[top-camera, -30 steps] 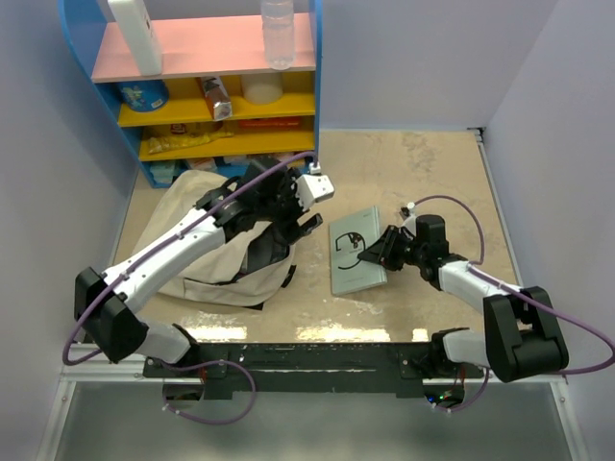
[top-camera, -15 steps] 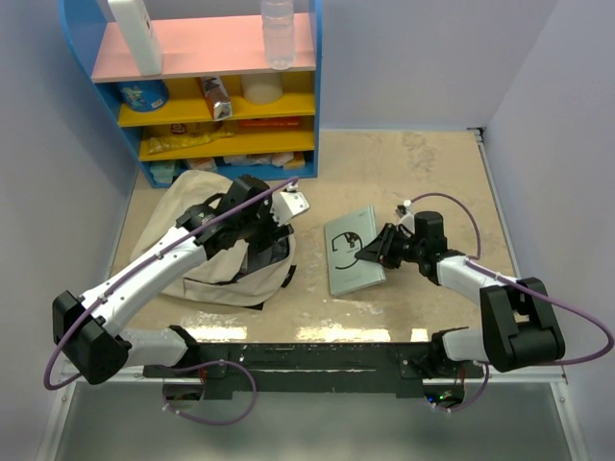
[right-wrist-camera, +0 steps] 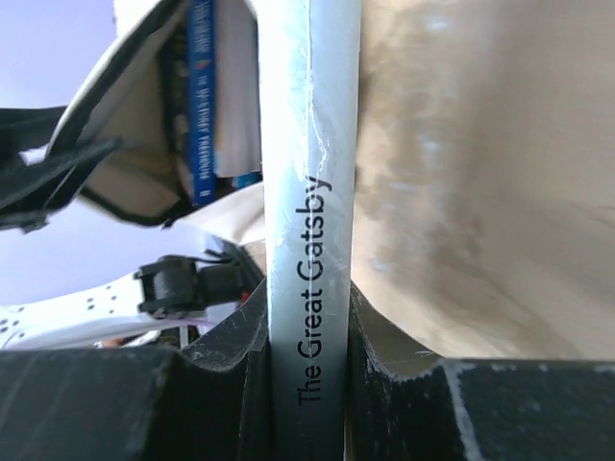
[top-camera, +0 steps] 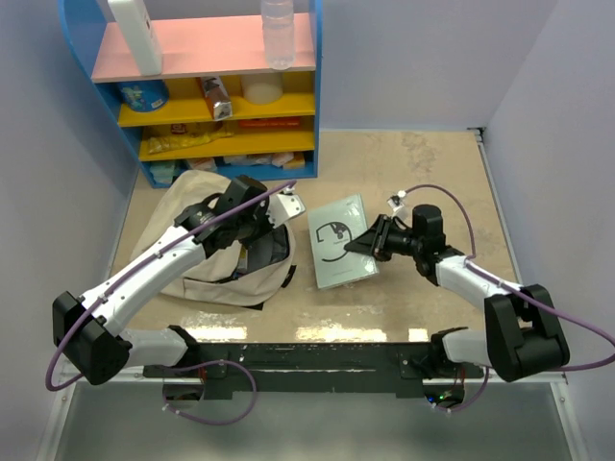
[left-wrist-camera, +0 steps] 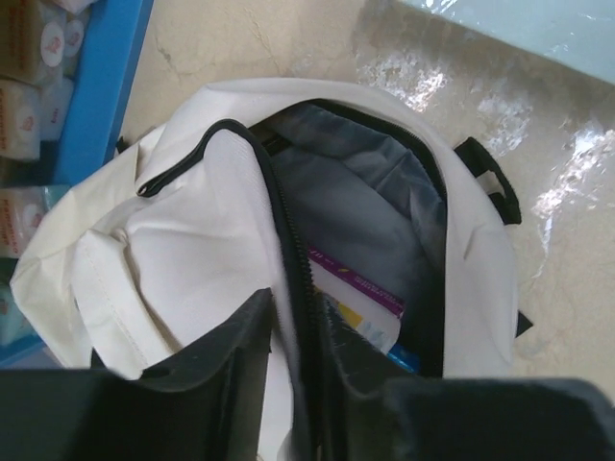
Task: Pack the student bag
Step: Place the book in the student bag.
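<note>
At the far left of the table (top-camera: 423, 173), below the blue shelf (top-camera: 67, 58), the student bag (top-camera: 207, 259) lies on its side with its mouth unzipped and facing right, in the same spot as a second ago. The left gripper (top-camera: 272, 230), which a second ago hung spread wide above the bag's right end, now sits down at the mouth. In the wrist view its fingers (left-wrist-camera: 252, 351) have narrowed onto the black zippered rim, one inside and one outside the cream flap. Past them the dark lining (left-wrist-camera: 375, 211) shows, with book edges in purple, yellow and blue tucked in it. Further right, the pale book (top-camera: 336, 240) no longer lies flat. It is tipped up and has shifted left, nearer the bag's mouth. The right gripper (top-camera: 370, 245) clamps the book at its right edge, with the spine lettered "The Great Gatsby" (right-wrist-camera: 309, 288) squeezed between its fingers.
</note>
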Controlling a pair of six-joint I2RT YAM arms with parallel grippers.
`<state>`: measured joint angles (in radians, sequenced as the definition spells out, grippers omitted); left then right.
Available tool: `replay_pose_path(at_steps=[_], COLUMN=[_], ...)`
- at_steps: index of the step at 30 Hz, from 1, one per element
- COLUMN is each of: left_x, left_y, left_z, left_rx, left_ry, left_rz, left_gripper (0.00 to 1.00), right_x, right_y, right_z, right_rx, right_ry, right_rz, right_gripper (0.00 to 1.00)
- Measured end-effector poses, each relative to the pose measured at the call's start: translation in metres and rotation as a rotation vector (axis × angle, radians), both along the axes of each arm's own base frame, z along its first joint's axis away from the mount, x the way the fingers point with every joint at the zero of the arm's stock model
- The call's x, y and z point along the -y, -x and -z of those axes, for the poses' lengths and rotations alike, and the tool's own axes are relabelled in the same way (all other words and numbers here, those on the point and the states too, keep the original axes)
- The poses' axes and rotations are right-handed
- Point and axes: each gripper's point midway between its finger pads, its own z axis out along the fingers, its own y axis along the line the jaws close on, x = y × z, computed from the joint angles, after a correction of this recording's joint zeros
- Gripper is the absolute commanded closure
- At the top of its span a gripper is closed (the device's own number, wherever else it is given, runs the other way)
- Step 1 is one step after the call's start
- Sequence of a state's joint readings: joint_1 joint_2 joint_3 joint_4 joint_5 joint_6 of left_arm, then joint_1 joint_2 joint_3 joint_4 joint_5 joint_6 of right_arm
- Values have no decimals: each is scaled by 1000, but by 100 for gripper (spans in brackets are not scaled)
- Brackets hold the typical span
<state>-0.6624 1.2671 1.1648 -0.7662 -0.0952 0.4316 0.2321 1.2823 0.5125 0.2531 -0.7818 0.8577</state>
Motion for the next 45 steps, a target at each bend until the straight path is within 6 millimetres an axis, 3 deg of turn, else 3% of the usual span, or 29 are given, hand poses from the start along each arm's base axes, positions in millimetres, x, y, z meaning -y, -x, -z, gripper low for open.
replay_pose_path(at_steps=[1,2,7,11,18,26,34,45], left_x=[-1,-3,-7,-6,0,14,14,14], left_y=[-1,-2,-7,-10,0,13,13,12], left_z=[0,0,-8,-21,-29,-33,-35,-34], left_rx=[3,4,12,22,10,-20,-14,-17], left_ry=[-4,-7,0,43,99,154,162,166], left_rz=[0,-3,-19,-15,40,129,145,145], left_gripper=[96,100,100,100,100,100,100,100], right_x=[-5,-12,-56,-76,-109,-174,-197,-241], right_y=[2,5,25,31,17,-1,-22,-30], right_z=[-3,-6,-24,-37,-40,-31,-47,-35], right_rx=[5,9,12,10,-47,-145,-95,-8], right_ry=[-11,-21,-86,-147,-236,-328,-341,-193], right_rz=[-10,-28,-153,-211,-249,-338,-319,-222], right_gripper=[100,100,100,100,100,100,100,100])
